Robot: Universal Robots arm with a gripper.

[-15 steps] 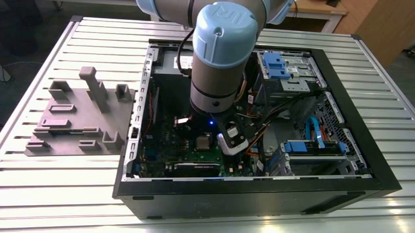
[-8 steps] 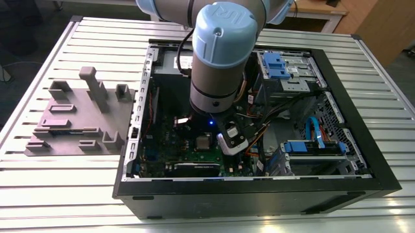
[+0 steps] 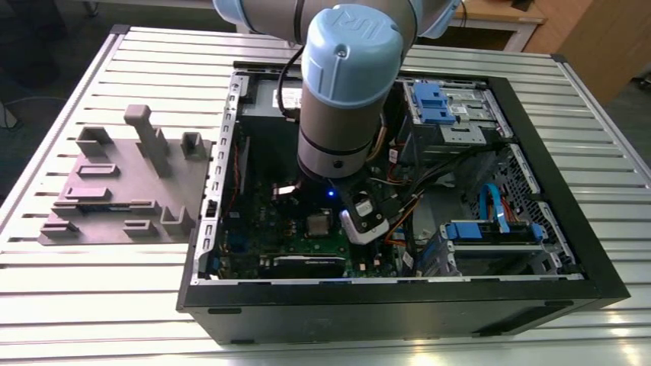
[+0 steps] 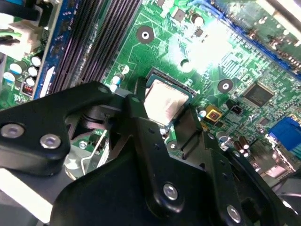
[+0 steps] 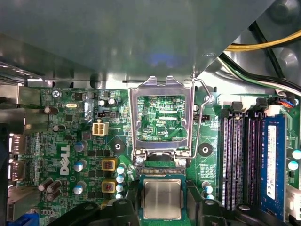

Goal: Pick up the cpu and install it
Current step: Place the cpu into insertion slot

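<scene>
Gripper (image 5: 162, 209) is down inside the open computer case (image 3: 407, 305), over the green motherboard (image 5: 70, 141). The fingers (image 5: 123, 207) are part closed, black, one on each side of the cpu (image 5: 162, 197). In the second wrist view the fingers (image 4: 135, 110) sit tight against two opposite edges of the cpu (image 4: 164, 101), so the gripper (image 4: 164, 115) looks clamped on it; no gap shows at either edge. Cpu is between the fingers, silver top facing up, lying flat in or just over the socket; cannot tell if it is fully seated.

Just past the fingertips, the socket's metal load plate (image 5: 162, 84) stands flipped open, with board showing through its window. The wire lever (image 5: 200, 117) runs along one side of the plate, also raised. Memory slots (image 5: 240, 155) lie off to one side of the fingers, near the socket; they show in the second wrist view too (image 4: 94, 42). A blue module (image 5: 273, 160) sits in the slot farthest from the fingers.

Exterior view: arm (image 3: 341, 99) reaches straight down into the case, which lies on its side on the slatted metal bench (image 3: 102, 305). A grey parts holder (image 3: 122, 191) rests on the bench, well apart from the fingers, outside the case on the exterior view's left.
</scene>
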